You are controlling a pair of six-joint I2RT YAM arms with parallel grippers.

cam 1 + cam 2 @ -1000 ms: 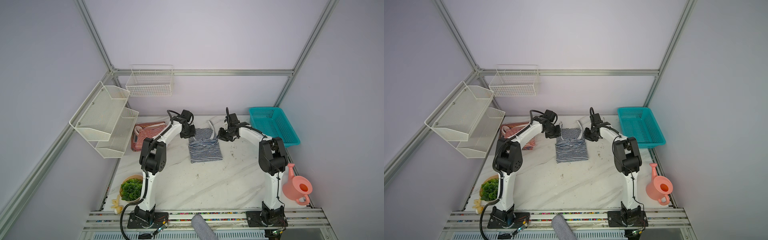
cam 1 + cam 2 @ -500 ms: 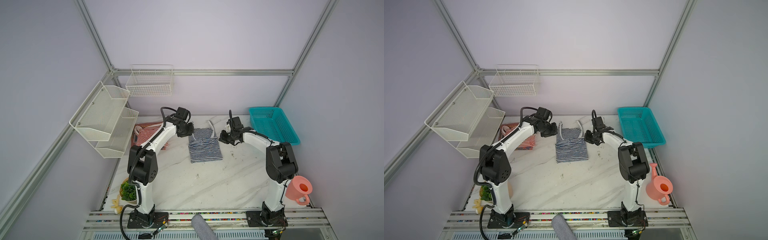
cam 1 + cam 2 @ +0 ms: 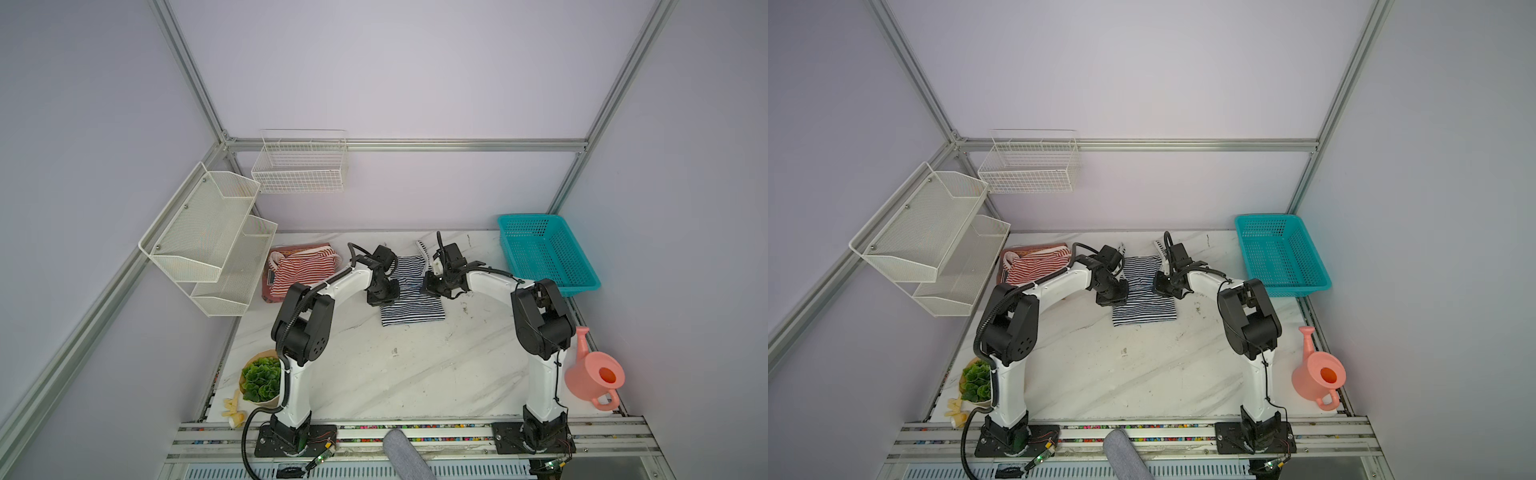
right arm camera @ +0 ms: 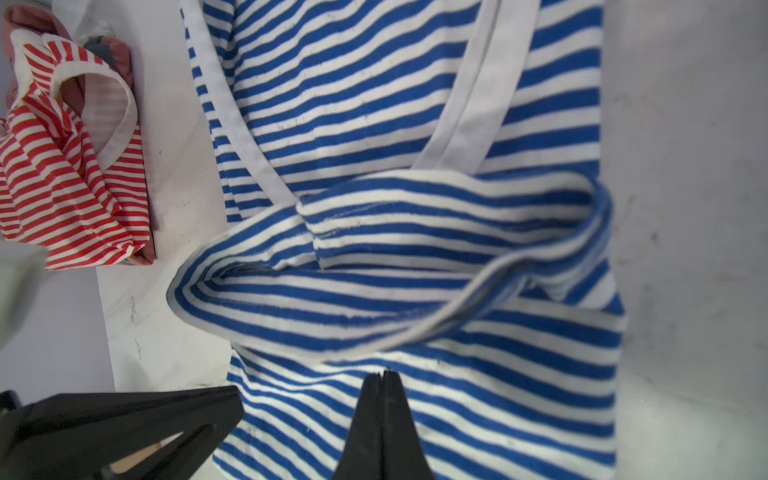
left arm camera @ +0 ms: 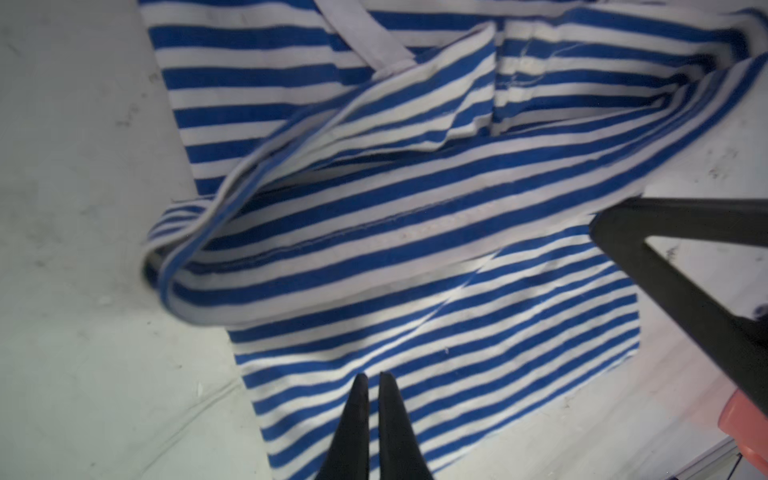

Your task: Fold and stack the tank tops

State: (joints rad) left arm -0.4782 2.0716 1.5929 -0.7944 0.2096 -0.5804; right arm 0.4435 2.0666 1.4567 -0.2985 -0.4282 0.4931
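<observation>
The navy-and-white striped tank top point(image 3: 411, 309) point(image 3: 1144, 311) lies flat at the back middle of the table, straps pointing to the far wall. A raised, bunched band of its cloth point(image 5: 374, 216) point(image 4: 395, 266) crosses its middle. My left gripper point(image 3: 380, 299) point(image 5: 373, 376) hovers over its left edge, fingers together, nothing seen between them. My right gripper point(image 3: 430, 289) point(image 4: 382, 373) is over its right edge, shut and empty. The red-and-white striped tank top point(image 3: 299, 272) point(image 4: 62, 199) lies crumpled at the back left on a rust-red garment point(image 3: 297, 249).
A teal basket point(image 3: 544, 249) stands at the back right and a pink watering can point(image 3: 594, 376) at the front right. A green leafy bunch point(image 3: 262, 380) sits at the front left. White mesh shelves point(image 3: 208, 237) and a wire basket point(image 3: 299, 166) hang on the walls.
Both grippers have moved from the strap end of the navy top toward its middle and closed. The left arm's elbow swung out and came back.
</observation>
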